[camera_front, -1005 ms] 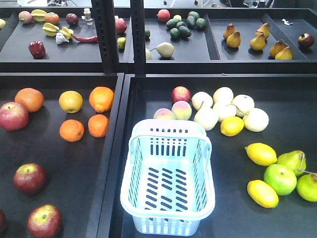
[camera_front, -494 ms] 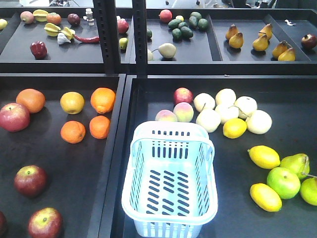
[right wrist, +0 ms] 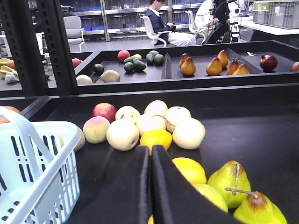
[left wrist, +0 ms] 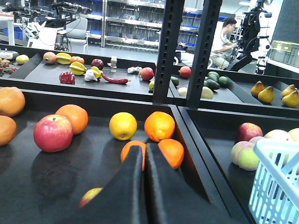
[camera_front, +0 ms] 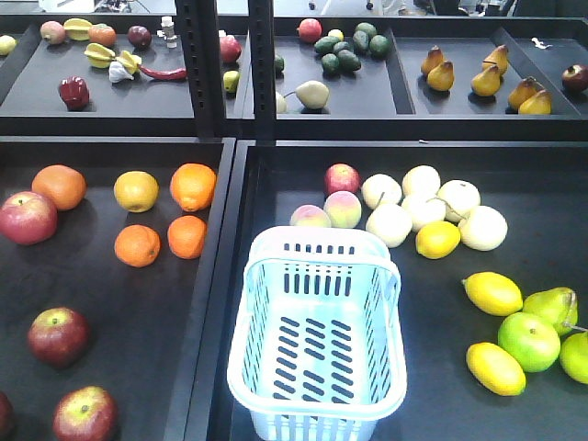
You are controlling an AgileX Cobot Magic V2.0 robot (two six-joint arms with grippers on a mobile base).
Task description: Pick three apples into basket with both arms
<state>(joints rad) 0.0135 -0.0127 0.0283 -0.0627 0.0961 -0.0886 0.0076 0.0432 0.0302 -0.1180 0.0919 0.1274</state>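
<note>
Front-facing view shows the basket (camera_front: 319,235) empty, three apples (camera_front: 57,335) not picked yet; left claw (left wrist: 144,149) and right claw (right wrist: 150,150) are closed, empty.

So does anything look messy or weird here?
Nothing looks spilled or broken. The basket stands upright and empty. The only odd thing is a small bottle standing in the far left tray, near a red chilli.

I see the pale blue basket (camera_front: 312,424) upright and empty. Left of it, well apart, lie three red apples: far apple (camera_front: 26,217), middle apple (camera_front: 57,335), near apple (camera_front: 84,413).
</note>
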